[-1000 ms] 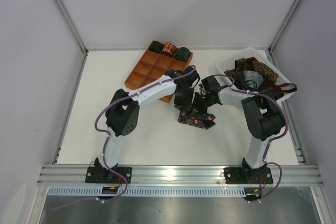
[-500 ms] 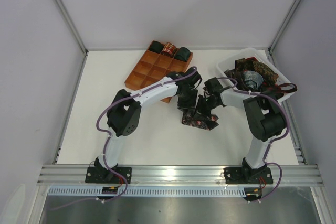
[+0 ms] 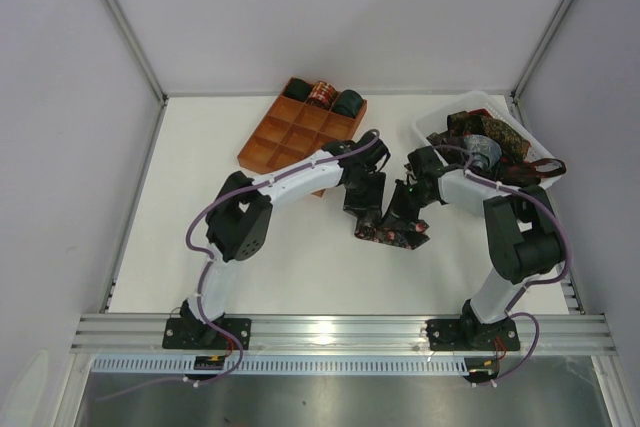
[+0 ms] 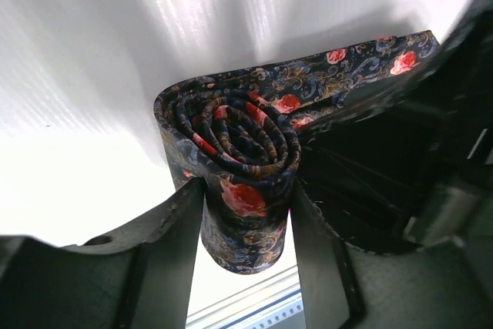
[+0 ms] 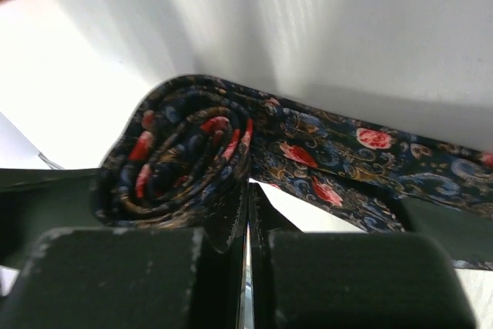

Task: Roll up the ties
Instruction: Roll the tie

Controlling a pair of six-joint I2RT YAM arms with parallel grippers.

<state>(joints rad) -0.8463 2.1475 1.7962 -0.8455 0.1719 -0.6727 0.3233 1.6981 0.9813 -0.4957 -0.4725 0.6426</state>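
Floral tie (image 3: 388, 232) lies central on the tabletop (image 3: 300, 267), mostly coiled, short tail unwound. Left fingers (image 4: 173, 244) flank the coil; squeezing or released, I cannot tell. Right fingers (image 5: 115, 275) are clenched at its edge. Three rolls (image 3: 322, 95) sit in the far tray (image 3: 275, 137); more ties (image 3: 485, 142) wait in the right bin (image 3: 428, 127).

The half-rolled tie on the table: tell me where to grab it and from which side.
Take the tie by its coil, not its flat tail. Come in from the open spiral end, one finger on each curved side, as the left gripper straddles it now. Squeezing across the wraps should keep them together; pulling the loose tail would likely unwind them.
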